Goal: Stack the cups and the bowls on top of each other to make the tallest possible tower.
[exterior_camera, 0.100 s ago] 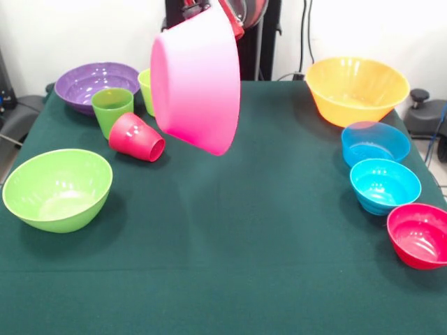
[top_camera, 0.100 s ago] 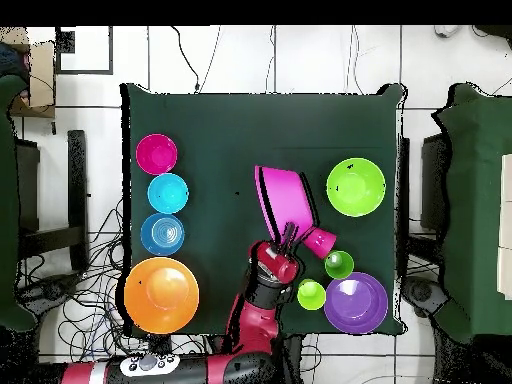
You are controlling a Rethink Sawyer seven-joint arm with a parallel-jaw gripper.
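Note:
My gripper (exterior_camera, 0.100 s ago: pixel 201 12) (top_camera, 0.100 s ago: pixel 289 236) is shut on the rim of the large pink bowl (exterior_camera, 0.100 s ago: pixel 195 77) (top_camera, 0.100 s ago: pixel 285 195), which hangs tilted on its side above the table. Just beside it the red cup (exterior_camera, 0.100 s ago: pixel 136 137) (top_camera, 0.100 s ago: pixel 320 241) lies on its side. The green cup (exterior_camera, 0.100 s ago: pixel 112 108) (top_camera, 0.100 s ago: pixel 339 265) stands upright, and the lime cup (exterior_camera, 0.100 s ago: pixel 145 87) (top_camera, 0.100 s ago: pixel 311 294) is partly hidden behind the pink bowl. The purple bowl (exterior_camera, 0.100 s ago: pixel 94 84) and lime-green bowl (exterior_camera, 0.100 s ago: pixel 57 188) sit on that side. Opposite stand the orange bowl (exterior_camera, 0.100 s ago: pixel 356 89), blue bowl (exterior_camera, 0.100 s ago: pixel 375 143), turquoise bowl (exterior_camera, 0.100 s ago: pixel 385 185) and small red bowl (exterior_camera, 0.100 s ago: pixel 419 235).
A dark green cloth (exterior_camera, 0.100 s ago: pixel 251 230) covers the table. Dark stands (top_camera, 0.100 s ago: pixel 478 200) stand at both sides of the table, and cables (top_camera, 0.100 s ago: pixel 90 320) lie on the floor near the robot's base.

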